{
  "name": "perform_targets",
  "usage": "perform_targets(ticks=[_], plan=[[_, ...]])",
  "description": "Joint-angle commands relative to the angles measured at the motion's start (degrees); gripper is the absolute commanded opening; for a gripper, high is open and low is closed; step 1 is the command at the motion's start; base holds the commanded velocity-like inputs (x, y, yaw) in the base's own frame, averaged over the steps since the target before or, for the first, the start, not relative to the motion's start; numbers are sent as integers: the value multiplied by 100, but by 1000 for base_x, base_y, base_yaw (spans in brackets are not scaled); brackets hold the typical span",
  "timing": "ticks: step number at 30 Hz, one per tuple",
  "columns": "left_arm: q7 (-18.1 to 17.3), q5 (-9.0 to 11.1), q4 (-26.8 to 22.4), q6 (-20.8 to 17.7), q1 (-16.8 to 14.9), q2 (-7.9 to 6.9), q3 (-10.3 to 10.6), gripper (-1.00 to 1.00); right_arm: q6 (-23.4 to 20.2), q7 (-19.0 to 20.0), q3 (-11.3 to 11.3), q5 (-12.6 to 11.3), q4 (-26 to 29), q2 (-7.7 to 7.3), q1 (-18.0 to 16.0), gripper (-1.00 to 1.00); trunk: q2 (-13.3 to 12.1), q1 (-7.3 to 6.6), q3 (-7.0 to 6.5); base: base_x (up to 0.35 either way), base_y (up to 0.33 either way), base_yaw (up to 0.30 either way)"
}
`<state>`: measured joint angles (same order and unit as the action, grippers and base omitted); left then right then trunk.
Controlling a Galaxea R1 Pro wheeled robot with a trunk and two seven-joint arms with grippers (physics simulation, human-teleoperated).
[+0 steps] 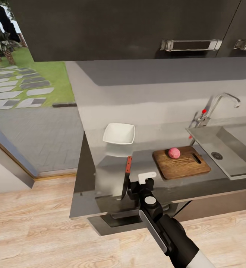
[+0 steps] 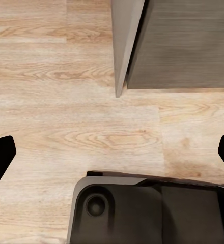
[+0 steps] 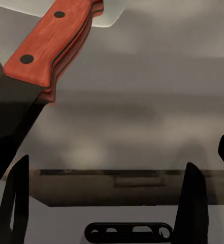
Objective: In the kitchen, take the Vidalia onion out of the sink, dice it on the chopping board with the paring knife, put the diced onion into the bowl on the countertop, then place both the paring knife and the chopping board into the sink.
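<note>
Right gripper (image 1: 141, 183) over the countertop (image 1: 100, 178) near its front edge, fingers spread with nothing between them; the paring knife (image 1: 126, 175) lies just to its left, red-orange handle toward the wall, dark blade pointing at the front edge. In the right wrist view the knife (image 3: 38, 66) sits beside one finger (image 3: 193, 203), apparently not touching, though the angle is poor. Left gripper (image 2: 112, 152) hangs above pale wood floor (image 2: 66, 127), tips wide apart, empty, with a dark cabinet corner (image 2: 183, 46) ahead. Glossy grey worktop runs along a plain grey wall under dark upper cabinets (image 1: 119, 26). White bowl (image 1: 119, 134) stands near the wall, well behind the knife. Chopping board (image 1: 180, 162) lies to the right, handle slot toward the sink (image 1: 227, 149), its short end close to the basin rim. Vidalia onion (image 1: 174, 153) rests on the board's far side. Chrome tap (image 1: 216, 106) rises behind the basin. The counter's left end is free, with open floor and a glazed opening onto paving and grass (image 1: 22, 82) beyond.
</note>
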<state>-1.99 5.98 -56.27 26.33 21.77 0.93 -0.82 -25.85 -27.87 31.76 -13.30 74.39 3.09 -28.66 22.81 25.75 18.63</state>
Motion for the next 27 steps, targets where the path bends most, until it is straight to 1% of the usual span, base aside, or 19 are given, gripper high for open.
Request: perform_targets(ticks=[1,4,7,21,27], plan=[[-21,43,-7,4,3,4,-6,100,-16,-52,15,-50,5,-1,-8,100,11,4,9,0,1,0],[-21,43,-7,4,3,4,-7,100,-16,-52,15,-50,5,-1,-8,100,11,4,9,0,3,0],[-21,43,-7,4,3,4,-6,100,-16,-52,15,-50,5,-1,-8,100,11,4,9,0,125,0],[-21,43,-7,4,3,-2,-11,100,-16,-52,15,-50,5,-1,-8,100,11,4,9,4,286,0],[-21,43,-7,4,3,-2,-11,100,-16,-52,15,-50,5,-1,-8,100,11,4,9,39,87,0]])
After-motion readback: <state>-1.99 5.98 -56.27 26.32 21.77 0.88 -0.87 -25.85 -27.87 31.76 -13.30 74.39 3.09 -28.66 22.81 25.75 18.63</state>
